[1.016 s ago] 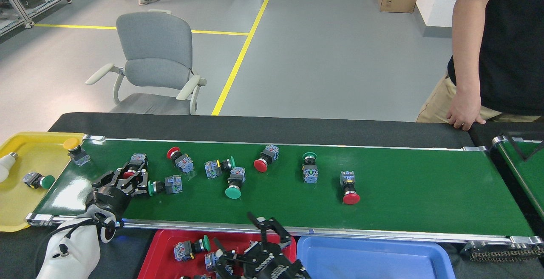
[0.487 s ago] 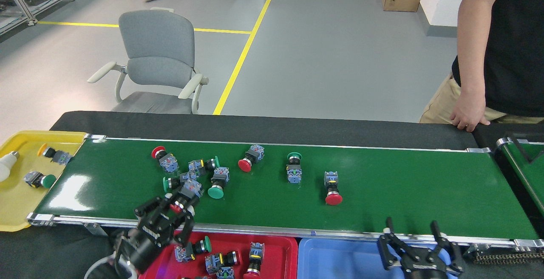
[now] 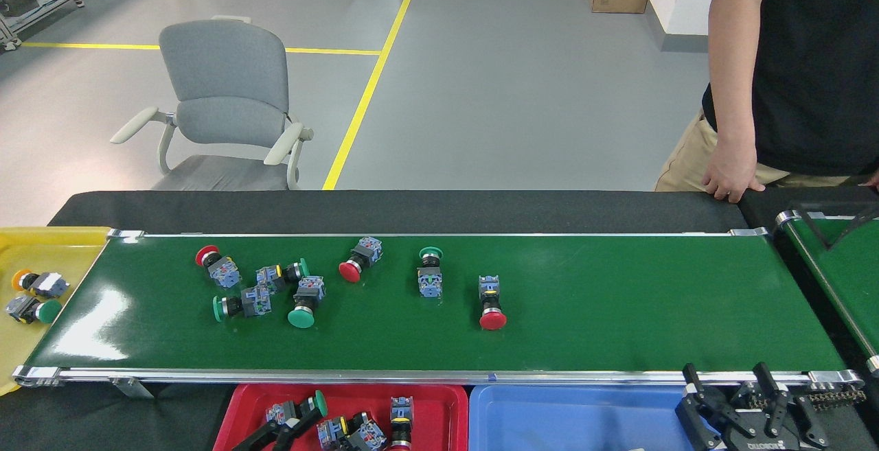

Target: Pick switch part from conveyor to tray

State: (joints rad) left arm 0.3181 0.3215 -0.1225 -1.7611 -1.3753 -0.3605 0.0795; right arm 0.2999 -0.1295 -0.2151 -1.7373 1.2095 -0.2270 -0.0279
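The left gripper (image 3: 278, 430) has come down off the belt into the red tray (image 3: 450, 396); only its two black fingertips show at the bottom edge, a little apart, right beside a green-capped switch part (image 3: 297, 410) lying in the tray, and whether they still touch it cannot be told. Half a second ago that gripper hung over the belt's near rail carrying a red-capped part. The right gripper (image 3: 735, 396) sits at the lower right by the belt's end, its fingers spread and holding nothing.

From the left: a yellow tray (image 3: 55, 241) holds two parts at the conveyor's (image 3: 618, 300) end. On the glossy dark-green belt seven switch parts now lie further left than before: a cluster of four with red and green caps, then a red-capped one (image 3: 360, 259), a green-capped one (image 3: 430, 271), and a red-capped one (image 3: 491, 301) standing alone. Beside the red tray sits a blue tray (image 3: 570, 417). A person's hand (image 3: 731, 173) rests on the black table edge behind the belt.
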